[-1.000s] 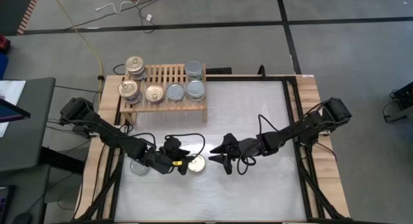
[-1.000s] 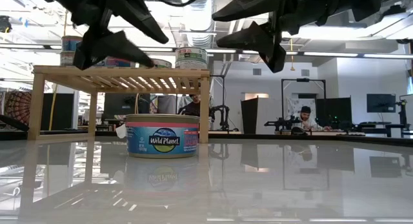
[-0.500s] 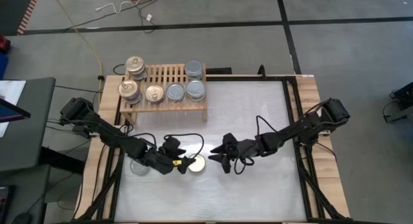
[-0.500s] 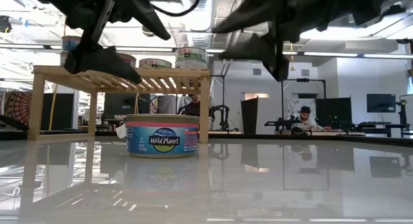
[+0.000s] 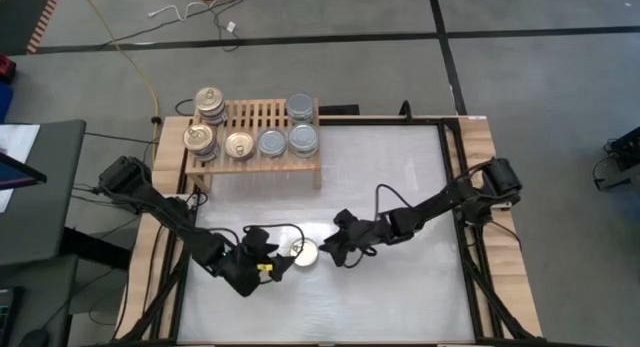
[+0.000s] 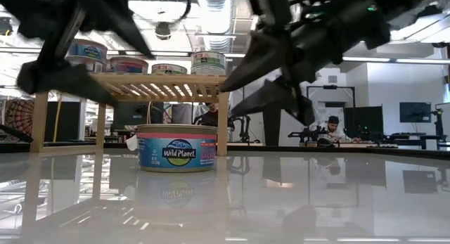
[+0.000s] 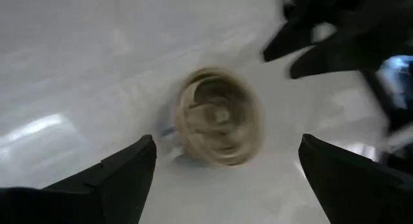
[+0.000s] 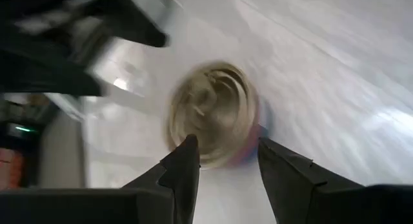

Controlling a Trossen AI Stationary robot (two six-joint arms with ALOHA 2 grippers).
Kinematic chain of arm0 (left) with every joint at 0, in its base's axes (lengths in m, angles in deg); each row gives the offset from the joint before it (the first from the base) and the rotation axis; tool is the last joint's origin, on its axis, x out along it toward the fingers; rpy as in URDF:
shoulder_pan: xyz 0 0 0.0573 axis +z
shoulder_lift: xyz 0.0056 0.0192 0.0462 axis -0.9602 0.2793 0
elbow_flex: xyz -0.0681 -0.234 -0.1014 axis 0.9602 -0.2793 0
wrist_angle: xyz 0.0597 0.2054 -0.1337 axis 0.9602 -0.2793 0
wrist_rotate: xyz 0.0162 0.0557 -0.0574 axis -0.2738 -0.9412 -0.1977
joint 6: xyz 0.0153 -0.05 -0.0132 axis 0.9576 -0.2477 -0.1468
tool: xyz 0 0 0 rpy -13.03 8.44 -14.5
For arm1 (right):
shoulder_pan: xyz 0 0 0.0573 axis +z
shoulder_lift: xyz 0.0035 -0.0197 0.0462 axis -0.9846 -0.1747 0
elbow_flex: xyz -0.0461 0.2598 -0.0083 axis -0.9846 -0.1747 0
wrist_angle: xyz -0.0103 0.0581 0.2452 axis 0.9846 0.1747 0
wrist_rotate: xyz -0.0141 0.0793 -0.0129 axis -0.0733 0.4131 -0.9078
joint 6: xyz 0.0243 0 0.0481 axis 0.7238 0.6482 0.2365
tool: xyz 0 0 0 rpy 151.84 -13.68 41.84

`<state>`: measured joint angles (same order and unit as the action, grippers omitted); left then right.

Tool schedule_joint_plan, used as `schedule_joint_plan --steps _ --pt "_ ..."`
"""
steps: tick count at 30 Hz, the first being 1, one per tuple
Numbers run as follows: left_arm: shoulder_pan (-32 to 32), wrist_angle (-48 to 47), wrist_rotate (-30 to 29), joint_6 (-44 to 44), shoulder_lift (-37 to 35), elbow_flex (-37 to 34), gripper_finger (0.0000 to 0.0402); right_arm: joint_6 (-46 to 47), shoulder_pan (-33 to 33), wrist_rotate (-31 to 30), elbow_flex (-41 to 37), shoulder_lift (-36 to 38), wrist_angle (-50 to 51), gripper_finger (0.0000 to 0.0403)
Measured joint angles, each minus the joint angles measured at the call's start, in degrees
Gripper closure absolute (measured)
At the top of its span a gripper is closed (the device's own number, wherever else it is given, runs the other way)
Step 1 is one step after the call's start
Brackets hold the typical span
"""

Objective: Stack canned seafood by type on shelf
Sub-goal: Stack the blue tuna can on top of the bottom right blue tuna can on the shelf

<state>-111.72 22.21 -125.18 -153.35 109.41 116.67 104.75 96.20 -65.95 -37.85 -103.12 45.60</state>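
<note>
Flanking one loose gold-topped can [image 5: 303,252] on the white table [image 5: 400,187], both arms crowd the front of the shelf [image 5: 255,139].

Taking the shelf as the landmark, this can stands upright well out in front of it, nearer its right end, flat on the tabletop with its pull-tab lid up, so it has no long axis to line up with. The right gripper [image 5: 334,253] sits just beside the can on the side away from the left arm, fingers apart with a modest gap and aimed straight at it; it looks the nearer one and the likelier to take the can. The left gripper [image 5: 272,266] waits just beside the can's other side, fingers spread wide. On the shelf, gold-topped cans [image 5: 205,127] hold the left end, some stacked, and silver-topped cans [image 5: 290,127] the right.
</note>
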Motion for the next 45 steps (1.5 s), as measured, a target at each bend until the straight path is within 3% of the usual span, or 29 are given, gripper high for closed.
schedule_joint_plan --steps 7,20,27,37,45 --pt "-0.2 1.6 1.1 -7.2 5.6 0.0 0.0036 -0.2 -0.9 1.2 8.6 -3.7 15.5 0.0223" --pt "2.4 1.6 7.5 -8.5 6.7 0.1 0.0036 2.2 -3.0 4.7 9.6 -5.6 13.0 0.0231" --pt "2.4 1.7 7.5 -8.1 6.7 0.1 0.0036 3.0 -3.7 8.6 9.7 -7.8 9.8 0.0267" --pt "2.4 3.6 8.6 -8.8 6.7 0.1 0.0036 2.7 -3.7 8.6 9.6 -7.9 10.4 0.0322" --pt "3.1 6.1 9.1 -17.8 6.6 0.1 0.0036 2.8 -4.0 8.6 9.7 -7.8 10.9 0.0360"
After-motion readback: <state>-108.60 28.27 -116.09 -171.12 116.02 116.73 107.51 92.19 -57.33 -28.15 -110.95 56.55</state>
